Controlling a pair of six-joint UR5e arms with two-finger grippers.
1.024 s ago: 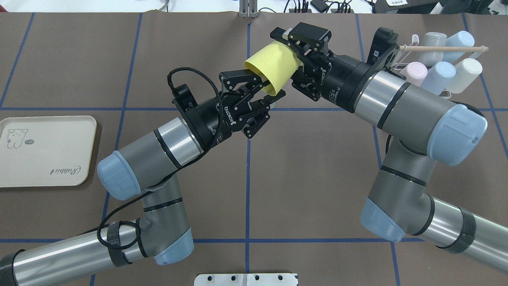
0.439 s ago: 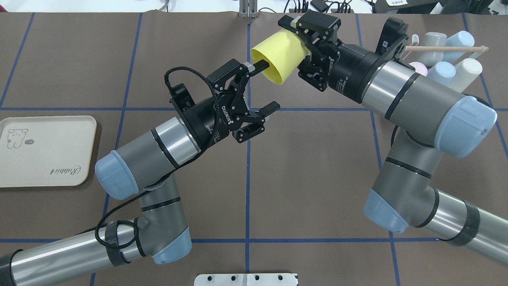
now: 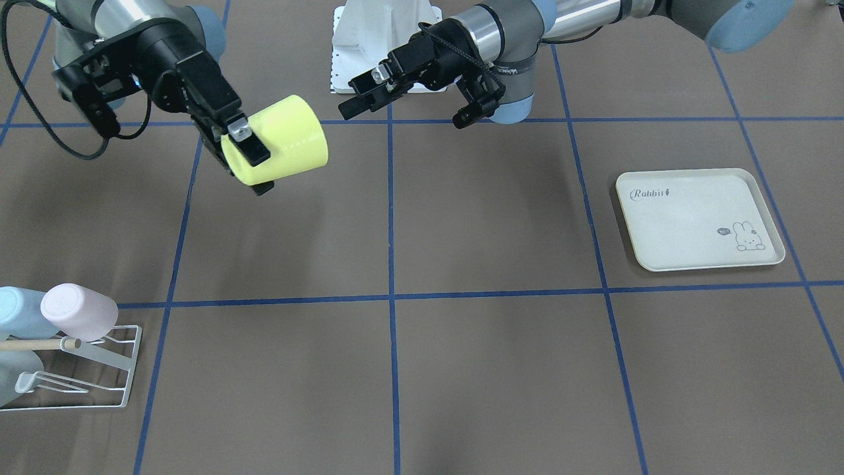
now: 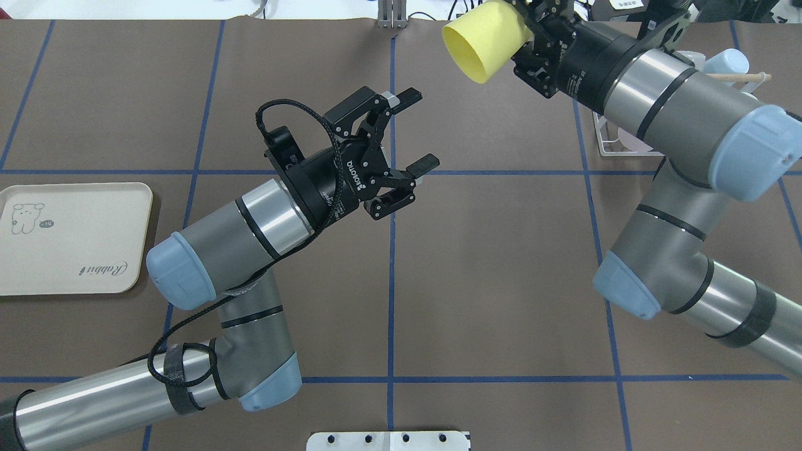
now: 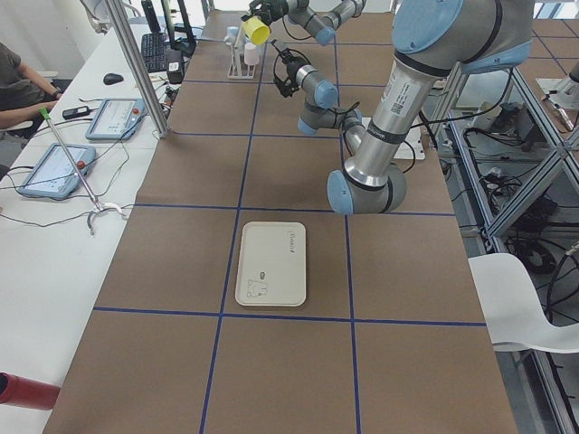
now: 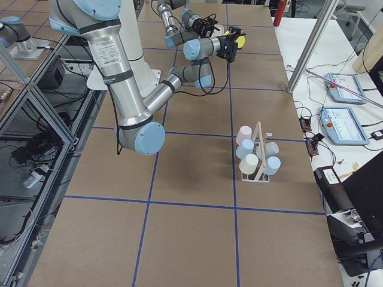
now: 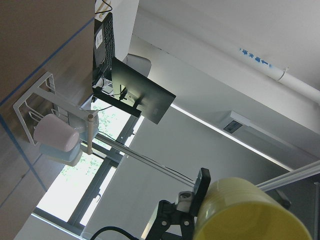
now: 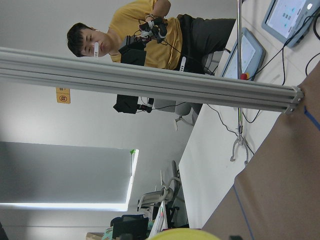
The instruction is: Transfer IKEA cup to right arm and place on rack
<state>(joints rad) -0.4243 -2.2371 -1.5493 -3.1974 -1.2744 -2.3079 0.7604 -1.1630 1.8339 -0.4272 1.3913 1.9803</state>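
The yellow IKEA cup point(image 4: 481, 41) hangs on its side above the far part of the table, mouth towards the left arm. My right gripper point(image 3: 256, 165) is shut on the cup's base end point(image 3: 277, 140), with one finger point(image 3: 249, 142) lying along its wall. My left gripper point(image 4: 418, 129) stands open and empty near the table's middle, a clear gap away from the cup. The white wire rack point(image 3: 126, 369) with its wooden rod point(image 4: 739, 76) sits at the far right, partly hidden by the right arm in the overhead view.
Pink point(image 3: 69, 303), pale blue point(image 4: 727, 61) and white cups sit on the rack's prongs. A cream rabbit-print tray point(image 4: 69, 238) lies at the table's left. A white mounting plate point(image 4: 388, 440) is at the near edge. A person point(image 8: 150, 35) sits at the side bench.
The left gripper let go of the cup's rim and stayed almost in place. The right gripper carried the cup nearly level, away from the robot and to the right, towards the rack.
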